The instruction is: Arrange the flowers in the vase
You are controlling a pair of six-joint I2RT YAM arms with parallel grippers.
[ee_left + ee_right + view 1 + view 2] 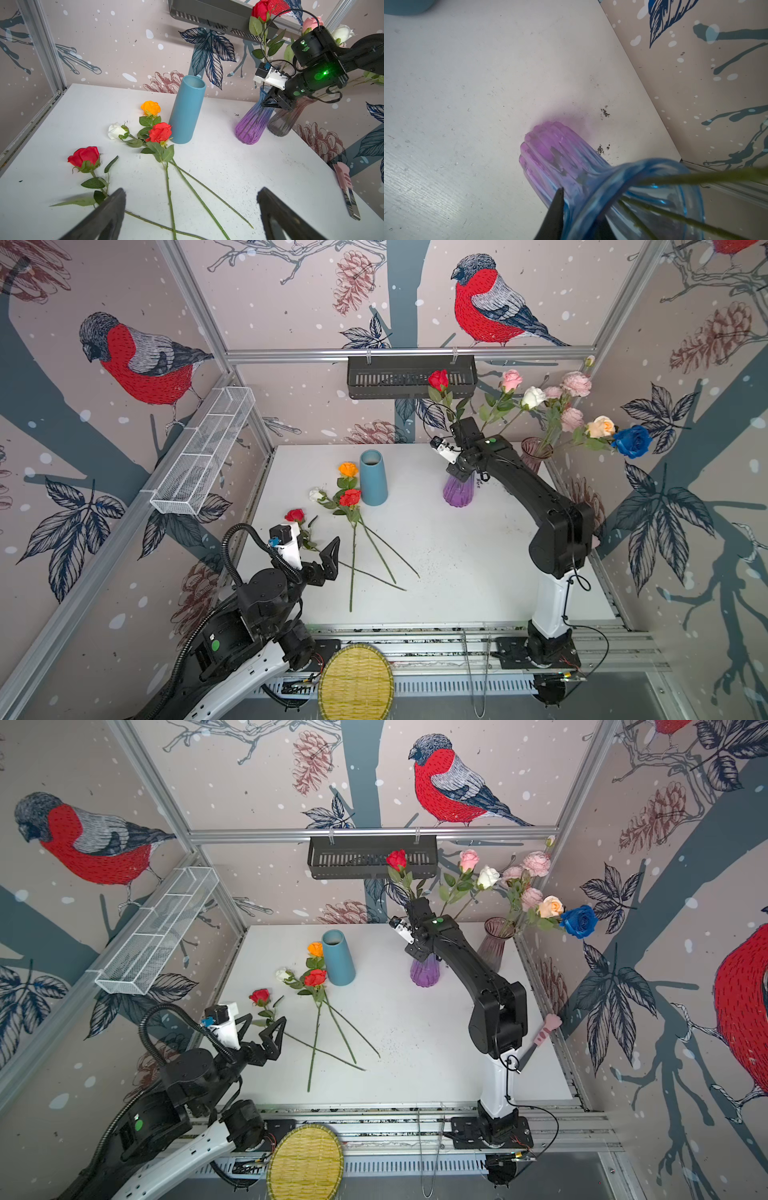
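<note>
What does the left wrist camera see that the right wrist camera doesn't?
Only the left wrist view shows four roses lying on the table, the grey vase and the open left gripper. Only the right wrist view looks down into the purple vase, at green stems inside its mouth. Both show the purple vase, the blue vase and the table.

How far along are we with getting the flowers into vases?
Done: three roses stand in the purple vase, more blooms in the smoky vase. In hand: right gripper sits at the purple vase's neck; open left gripper hovers over the stem of the loose red rose. Left: four flowers lie on the table.
</note>
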